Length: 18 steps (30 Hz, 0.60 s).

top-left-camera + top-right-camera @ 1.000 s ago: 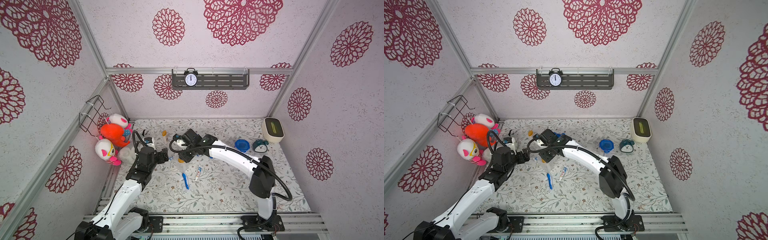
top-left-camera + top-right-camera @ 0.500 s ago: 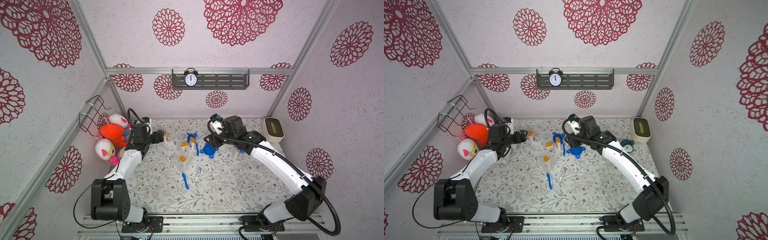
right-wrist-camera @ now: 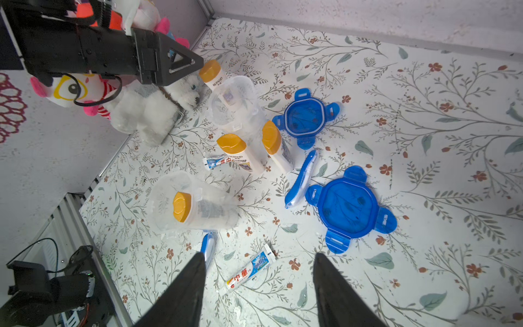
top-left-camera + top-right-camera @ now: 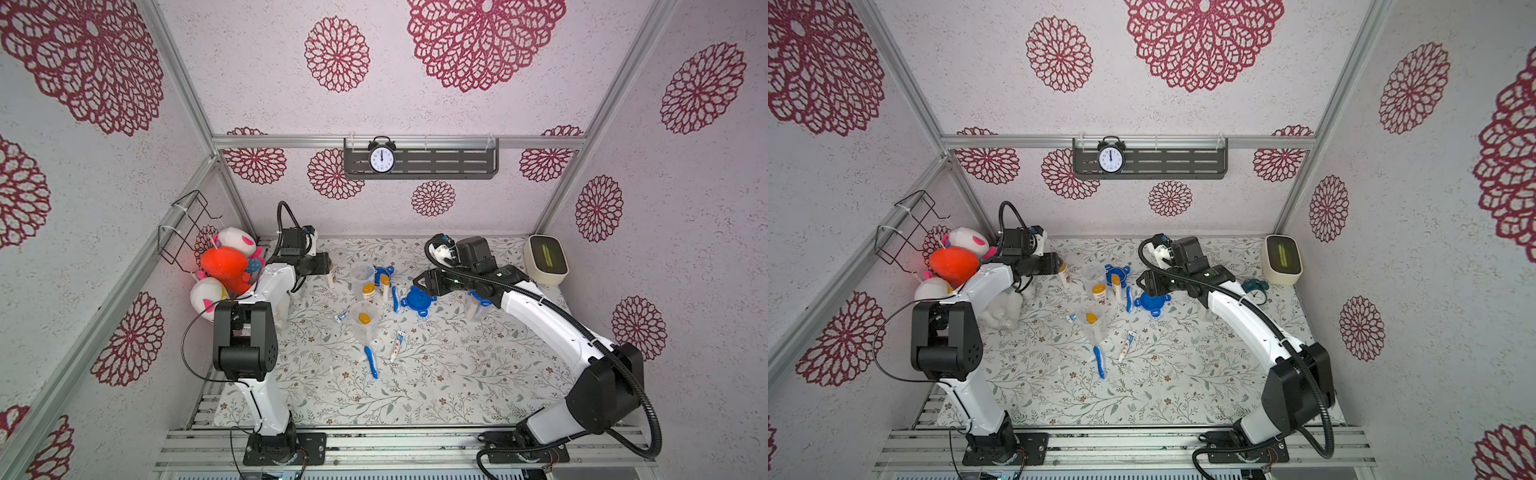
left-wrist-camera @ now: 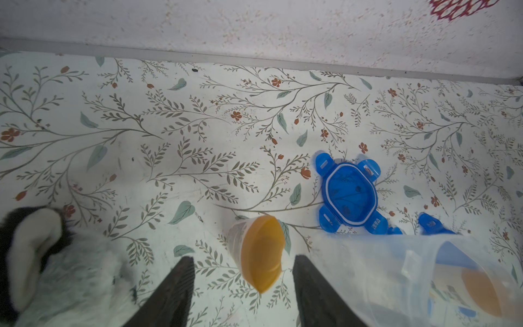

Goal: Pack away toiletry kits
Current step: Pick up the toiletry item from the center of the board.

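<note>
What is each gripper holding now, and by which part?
Nothing is held. The left gripper stands open around an orange-capped white plastic bottle, with gaps on both sides. The right gripper is open and empty.

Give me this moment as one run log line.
left gripper open, at orange-capped bottle | right gripper open, empty, near blue lid | clear jar unlidded, second bottle inside

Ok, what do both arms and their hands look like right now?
Both the left arm and right arm have white link shells with black joint housings. A thick black corrugated hose runs along the right one; a slimmer black cable loops off the left. The left hand and right hand are black, with tapering fingers ribbed on their faces.
</note>
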Motion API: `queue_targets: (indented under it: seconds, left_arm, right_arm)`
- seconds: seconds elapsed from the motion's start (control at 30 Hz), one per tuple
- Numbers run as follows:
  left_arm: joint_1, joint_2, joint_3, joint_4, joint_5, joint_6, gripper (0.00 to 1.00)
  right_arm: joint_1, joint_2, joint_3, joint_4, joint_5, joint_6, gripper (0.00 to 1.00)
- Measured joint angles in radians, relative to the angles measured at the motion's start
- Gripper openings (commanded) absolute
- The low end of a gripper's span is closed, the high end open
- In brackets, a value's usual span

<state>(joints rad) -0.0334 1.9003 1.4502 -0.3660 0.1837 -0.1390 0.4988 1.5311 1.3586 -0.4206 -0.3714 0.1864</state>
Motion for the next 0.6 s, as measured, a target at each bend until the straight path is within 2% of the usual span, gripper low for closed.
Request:
queue_targets:
  seconds: [0.1,0.2,0.3,0.4,0.53,0.6]
  left_arm:
    - [-0.013,0.033,0.023,-0.023,-0.010,0.016,0.59]
    - [-0.031,0.061,0.047,-0.039,-0.020,0.026,0.52]
    - [-0.042,0.095,0.065,-0.040,-0.039,0.034,0.40]
    - [-0.053,0.111,0.066,-0.050,-0.064,0.047,0.34]
    - [-0.062,0.116,0.075,-0.062,-0.092,0.070,0.12]
    - [-0.068,0.116,0.079,-0.074,-0.115,0.082,0.06]
  right_arm:
    - [-0.007,0.031,0.000,0.005,-0.018,0.017,0.62]
    - [-0.011,0.050,0.000,0.004,-0.027,0.028,0.62]
    - [-0.013,0.051,0.000,0.005,-0.030,0.035,0.62]
    - [-0.014,0.051,0.000,0.005,-0.032,0.036,0.62]
    - [-0.019,0.051,0.000,0.005,-0.034,0.036,0.62]
    - [-0.024,0.051,0.000,0.005,-0.034,0.036,0.62]
